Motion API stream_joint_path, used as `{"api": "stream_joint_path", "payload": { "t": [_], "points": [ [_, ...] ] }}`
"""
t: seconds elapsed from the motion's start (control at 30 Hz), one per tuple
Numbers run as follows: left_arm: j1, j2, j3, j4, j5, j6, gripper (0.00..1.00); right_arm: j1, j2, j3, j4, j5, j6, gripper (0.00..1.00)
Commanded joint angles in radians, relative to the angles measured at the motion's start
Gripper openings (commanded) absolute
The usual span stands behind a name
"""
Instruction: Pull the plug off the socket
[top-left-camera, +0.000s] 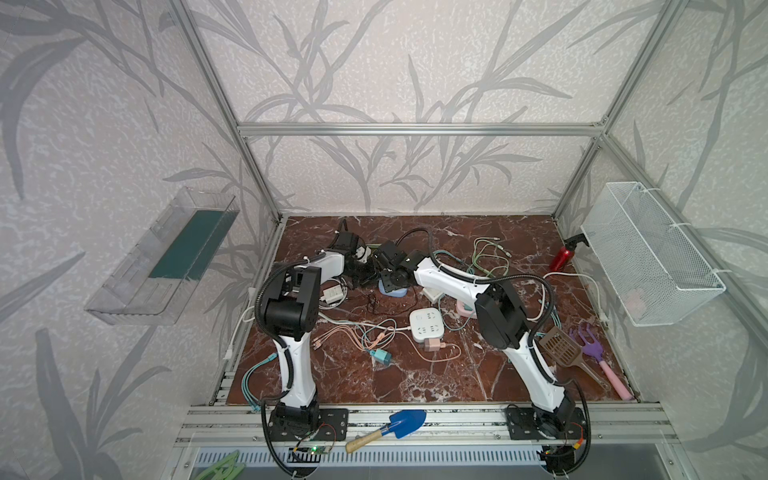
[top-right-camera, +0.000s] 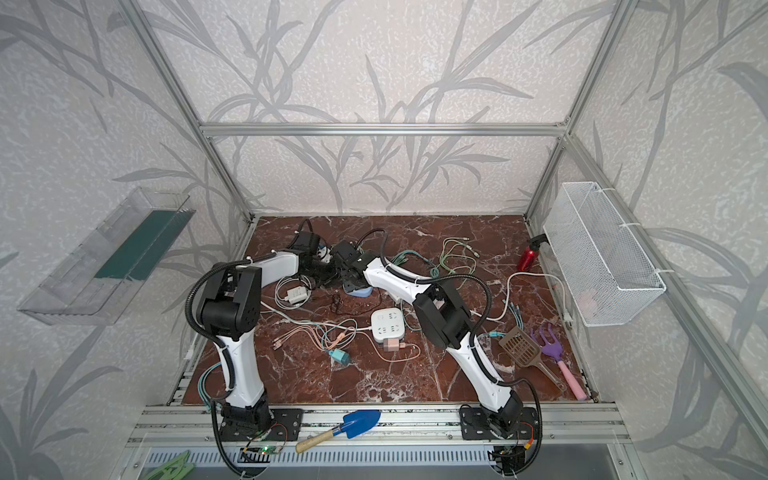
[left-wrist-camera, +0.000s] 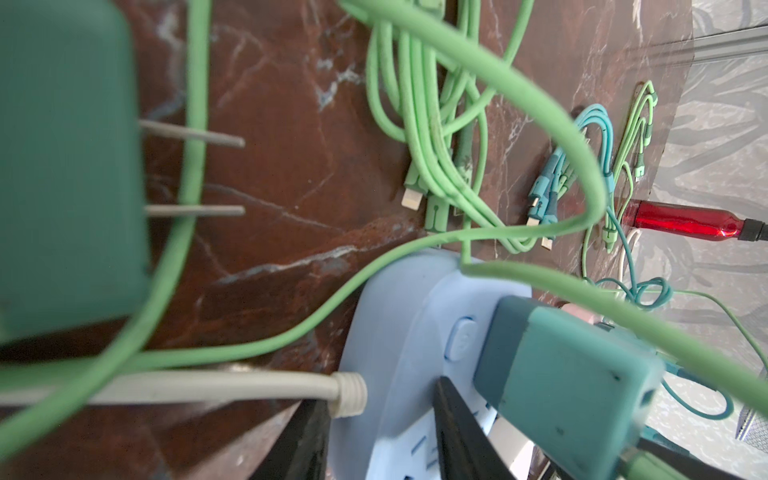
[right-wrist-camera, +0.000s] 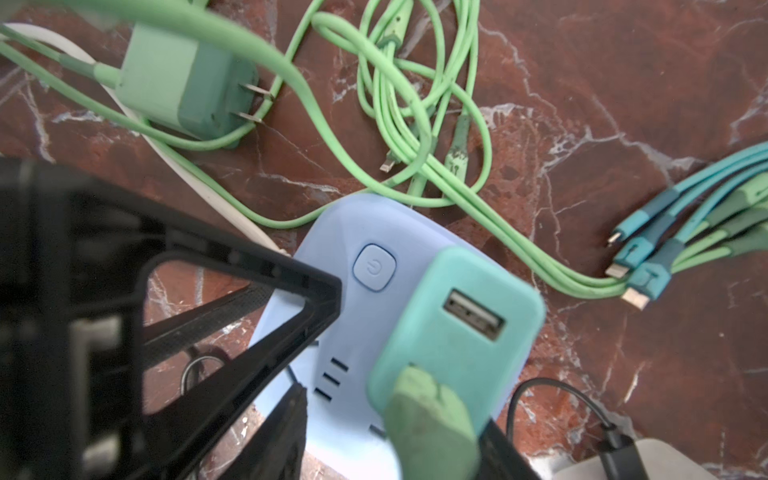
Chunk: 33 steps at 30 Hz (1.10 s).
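On blue socket (right-wrist-camera: 328, 249) | teal plug (right-wrist-camera: 453, 328) upright | button (right-wrist-camera: 374, 268): power icon

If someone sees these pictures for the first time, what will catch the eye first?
Most striking is the tangle of cables spread across the marble table. Towards the back, left of centre, the left arm and the right arm meet over a pale blue socket with a teal charger plugged in. A red bottle sits at the far right, a blue trowel on the front rail.
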Motion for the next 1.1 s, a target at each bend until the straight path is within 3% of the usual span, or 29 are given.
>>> {"api": "stream_joint_path", "payload": {
  "t": [0.0,0.07,0.43,0.73,0.9,1.07],
  "points": [
    [-0.014,0.083,-0.035,-0.062,-0.182,0.032,0.41,0.02,0.024,0.037,0.006,-0.016,0.013,0.61],
    [-0.015,0.081,-0.038,-0.062,-0.183,0.033,0.41,0.019,0.018,0.04,0.013,0.013,0.018,0.65],
    [-0.02,0.077,-0.038,-0.057,-0.186,0.028,0.41,0.006,-0.035,0.004,-0.006,0.125,0.055,0.68],
    [-0.028,0.035,-0.098,0.0,-0.18,-0.015,0.41,-0.013,0.02,0.12,-0.077,0.162,0.08,0.69],
    [-0.028,0.015,-0.119,0.024,-0.163,-0.034,0.41,-0.025,-0.011,0.074,-0.047,0.147,0.07,0.66],
    [-0.027,-0.03,-0.13,0.025,-0.194,-0.029,0.42,-0.033,-0.074,-0.029,0.02,0.062,0.054,0.69]
  ]
}}
